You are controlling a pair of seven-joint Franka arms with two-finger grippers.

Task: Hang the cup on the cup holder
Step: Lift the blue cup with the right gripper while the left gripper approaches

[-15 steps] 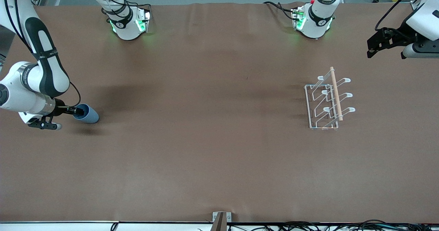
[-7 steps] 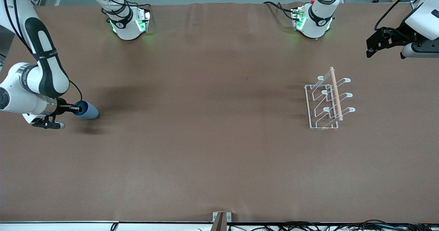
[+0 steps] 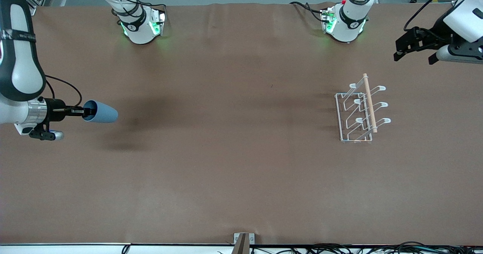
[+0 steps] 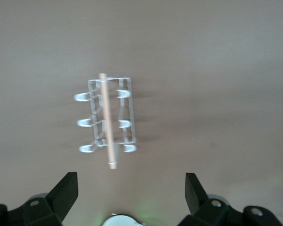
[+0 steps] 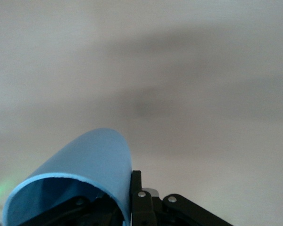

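At the left edge of the frame, the right gripper holds the blue cup on its side in the air above the brown table, its jaws pinching the rim. The white wire cup holder stands well apart at centre right. In the upper right corner the left gripper waits, jaws spread wide. The thin rim grip could probably let the cup twist or slip during the long carry, or a prong could miss its mouth. Bare table lies between cup and holder, leaving open room.
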